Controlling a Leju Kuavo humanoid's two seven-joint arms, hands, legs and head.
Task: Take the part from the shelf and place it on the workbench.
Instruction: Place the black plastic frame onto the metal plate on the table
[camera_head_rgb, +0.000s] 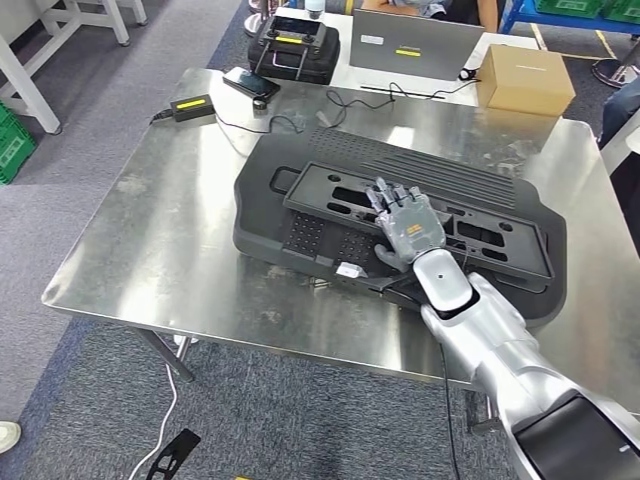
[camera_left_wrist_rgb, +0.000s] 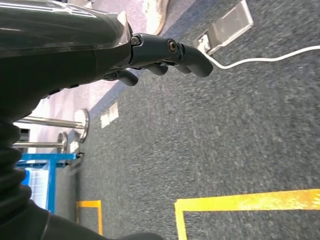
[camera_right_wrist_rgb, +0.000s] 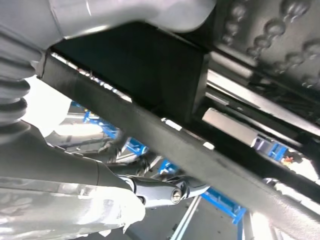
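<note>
The part, a large black plastic panel with ribs and slots, lies flat on the steel workbench. My right hand rests on top of its near middle, fingers stretched flat and spread over the panel. In the right wrist view the thumb lies against the dark part, with no gap of light between them. My left hand hangs over the grey carpet with its fingers loosely bent and nothing in them.
At the back of the bench are a cardboard box, a laptop, a black case, a phone and a power adapter with a cable. A person sits behind the laptop. The bench's front left corner is bare.
</note>
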